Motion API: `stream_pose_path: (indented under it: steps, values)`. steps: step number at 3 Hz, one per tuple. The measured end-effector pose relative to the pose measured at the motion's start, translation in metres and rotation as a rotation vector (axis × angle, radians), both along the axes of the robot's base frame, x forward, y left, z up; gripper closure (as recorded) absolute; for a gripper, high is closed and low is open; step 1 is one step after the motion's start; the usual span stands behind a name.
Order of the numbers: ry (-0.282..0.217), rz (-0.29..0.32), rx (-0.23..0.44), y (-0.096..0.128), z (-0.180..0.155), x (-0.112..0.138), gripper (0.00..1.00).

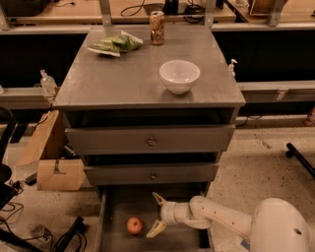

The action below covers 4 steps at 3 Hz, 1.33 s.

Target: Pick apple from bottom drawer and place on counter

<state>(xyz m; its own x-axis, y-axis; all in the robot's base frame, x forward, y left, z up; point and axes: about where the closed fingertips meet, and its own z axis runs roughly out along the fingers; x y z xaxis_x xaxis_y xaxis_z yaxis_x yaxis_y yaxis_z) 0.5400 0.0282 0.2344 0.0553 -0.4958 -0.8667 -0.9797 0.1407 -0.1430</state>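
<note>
View from above and in front of a three-drawer grey cabinet. The bottom drawer (117, 203) is pulled out, its flat floor exposed. The apple (134, 225), small and red-orange, lies on that floor towards the drawer's left-hand front part as seen here. The end effector (155, 215) is inside the same drawer, just to the right of the apple in the view. Its two pale fingers (158, 199) are spread wide, one upper and one lower, with the opening turned towards the fruit. Nothing is held between them, and the lower fingertip sits just beside the apple without visible contact. The white arm (221, 219) enters from the lower right, where the rounded robot body (281, 227) fills the corner.

The table (123, 81), the cabinet's wood-grain top, carries three items:
- a white bowl (179, 75) near the right front;
- a green snack packet (115, 44) at the rear left;
- a tan drink can (157, 20), upright at the rear centre.

Below the top are two shallower drawers, the upper drawer (108, 141) and the middle drawer (118, 174), each with a small round knob.

A cardboard box (54, 167) stands on the speckled floor to the cabinet's left. A light wooden workbench (74, 11) runs along the back.
</note>
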Motion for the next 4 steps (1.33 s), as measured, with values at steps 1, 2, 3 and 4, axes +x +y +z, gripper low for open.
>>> stream_pose_path:
  steps: [1, 2, 3, 4]
  values:
    - [0.002, -0.001, -0.001, 0.0, -0.001, 0.0, 0.0]
    - [0.045, 0.066, -0.026, 0.024, -0.028, -0.004, 0.0]
    - [0.075, 0.124, -0.043, 0.047, -0.052, -0.009, 0.0]
    - [0.093, 0.18, -0.053, 0.075, -0.073, -0.015, 0.0]
